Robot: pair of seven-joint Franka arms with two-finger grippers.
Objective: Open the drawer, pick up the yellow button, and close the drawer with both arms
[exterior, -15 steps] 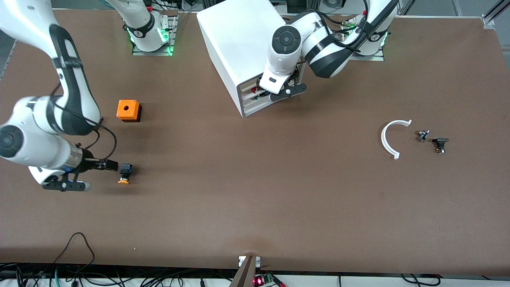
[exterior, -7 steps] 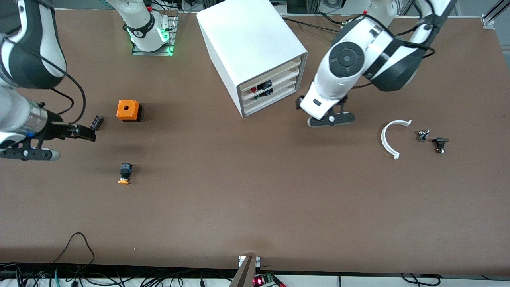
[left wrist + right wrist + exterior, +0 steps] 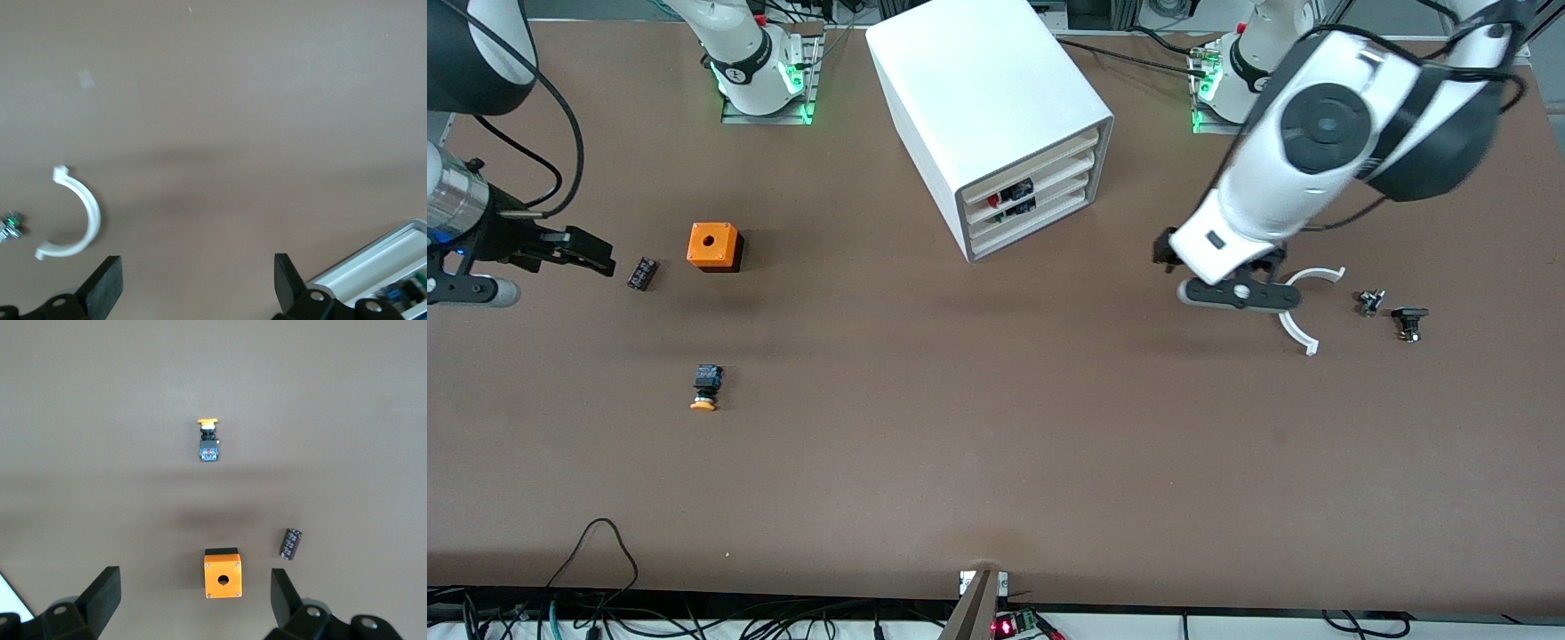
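Lying on the brown surface nearer the camera than the orange cube (image 3: 713,246), the yellow-capped push button (image 3: 706,388) sits untouched while the left gripper (image 3: 193,283) and right gripper (image 3: 193,597) hang with fingers spread, empty.

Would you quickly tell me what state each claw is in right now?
Left claw: open, holding nothing, over the table beside the white arc piece.
Right claw: open, holding nothing, near the orange cube.

Matt brown counter (image 3: 996,462). Smooth white cabinet (image 3: 960,80), apparently plastic, with cream drawer (image 3: 1040,158) lip. Near the cabinet, glossy white arm shells (image 3: 1280,178) with black bands; matt black hand fingers (image 3: 107,283). Glossy orange-capped button (image 3: 705,388).
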